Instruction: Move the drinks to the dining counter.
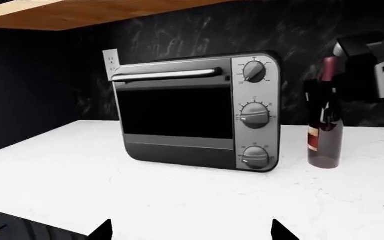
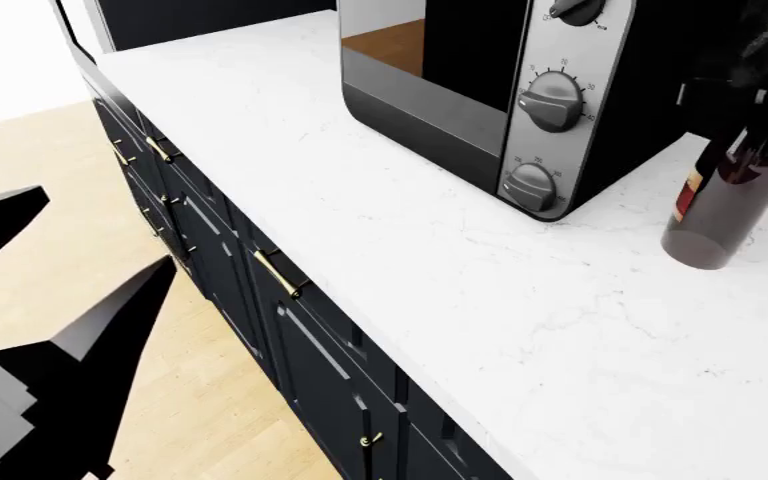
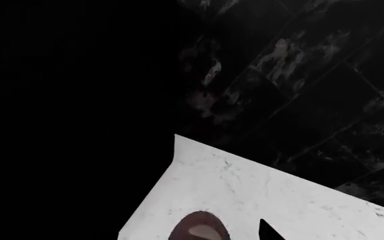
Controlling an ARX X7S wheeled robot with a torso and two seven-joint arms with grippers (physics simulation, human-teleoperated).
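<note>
One of the drinks, a tall dark-red wine bottle [image 1: 325, 135] [image 2: 715, 205], stands upright on the white marble counter [image 2: 398, 250], just right of the toaster oven. My right gripper [image 3: 192, 234] is at the bottle's neck, open. Only one of its fingertips [image 3: 265, 231] shows; the other is lost against the dark. In the left wrist view the right arm [image 1: 369, 60] sits beside the bottle's neck. My left gripper [image 1: 192, 231] is open and empty, low over the counter's front edge, facing the oven. The dining counter is out of view.
A black and silver toaster oven [image 1: 195, 112] [image 2: 491, 80] stands against the dark marble wall [image 3: 299, 75]. A wooden shelf [image 1: 78, 12] hangs above. Dark cabinets with gold handles [image 2: 277, 275] lie under the counter, beside a wood floor [image 2: 51, 200].
</note>
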